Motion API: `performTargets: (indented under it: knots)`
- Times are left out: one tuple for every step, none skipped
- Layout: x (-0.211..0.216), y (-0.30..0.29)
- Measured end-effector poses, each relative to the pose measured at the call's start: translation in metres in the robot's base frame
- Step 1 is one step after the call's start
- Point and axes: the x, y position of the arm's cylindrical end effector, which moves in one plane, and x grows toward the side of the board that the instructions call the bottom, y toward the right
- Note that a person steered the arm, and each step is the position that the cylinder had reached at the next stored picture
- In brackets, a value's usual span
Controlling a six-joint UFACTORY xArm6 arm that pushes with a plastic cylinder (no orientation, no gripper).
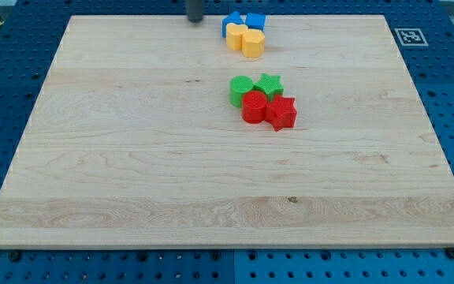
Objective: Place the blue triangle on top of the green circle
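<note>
The blue triangle (232, 23) lies near the view's top edge of the wooden board (132, 158), touching a blue cube (256, 21) on its right and yellow blocks below. The green circle (241, 90) sits near the board's middle, touching a green star (269, 84) on its right and a red circle (254, 106) below. My tip (195, 19) is at the view's top, a short way left of the blue triangle and apart from it, well above the green circle.
A yellow heart-like block (236, 37) and a yellow pentagon-like block (253, 43) sit just below the blue blocks. A red star (282, 112) touches the red circle. A square marker (409, 36) is at the board's top right corner.
</note>
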Motion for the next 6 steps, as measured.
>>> performTargets:
  knots:
    - [0.001,0.054]
    - [0.035,0.074]
    - [0.092,0.074]
    - [0.127,0.074]
    - [0.11,0.074]
    - [0.104,0.067]
